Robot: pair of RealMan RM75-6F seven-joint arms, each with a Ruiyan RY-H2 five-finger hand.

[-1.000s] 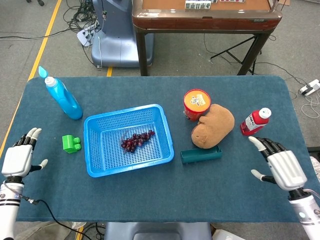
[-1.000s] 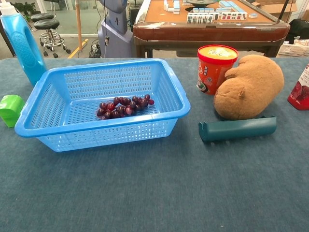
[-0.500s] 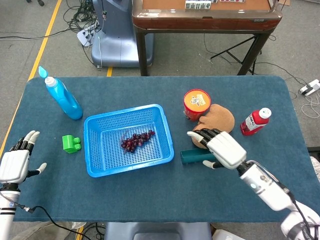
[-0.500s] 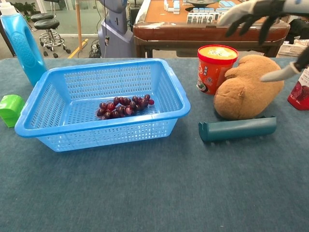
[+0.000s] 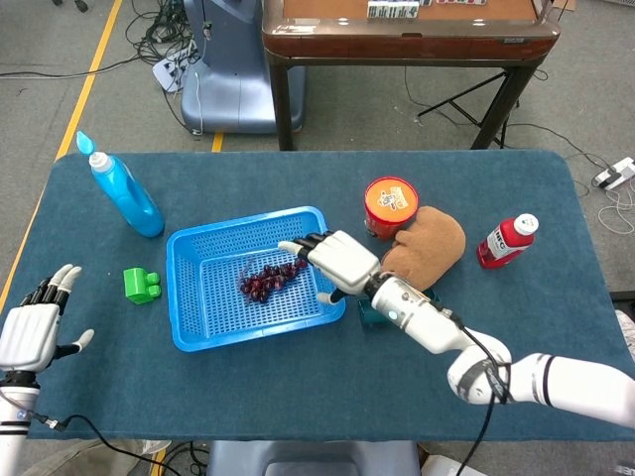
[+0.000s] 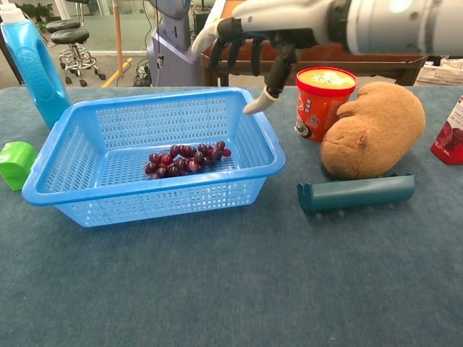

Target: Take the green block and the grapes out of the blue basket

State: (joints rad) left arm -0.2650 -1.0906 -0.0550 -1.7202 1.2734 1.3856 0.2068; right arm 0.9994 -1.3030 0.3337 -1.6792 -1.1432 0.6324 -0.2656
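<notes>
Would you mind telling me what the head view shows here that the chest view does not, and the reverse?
Only the head view shows the left hand, open at the table's near left edge, and the whole red bottle. The chest view better shows the right hand well above the blue basket, clear of the grapes. Both show the green block on the cloth outside the basket, the grapes inside it, and the open right hand over it.

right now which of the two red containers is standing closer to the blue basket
The red cup with the yellow lid, just past the basket's right rim beside the brown plush. The red bottle with the white cap stands farther right, beyond the plush.
</notes>
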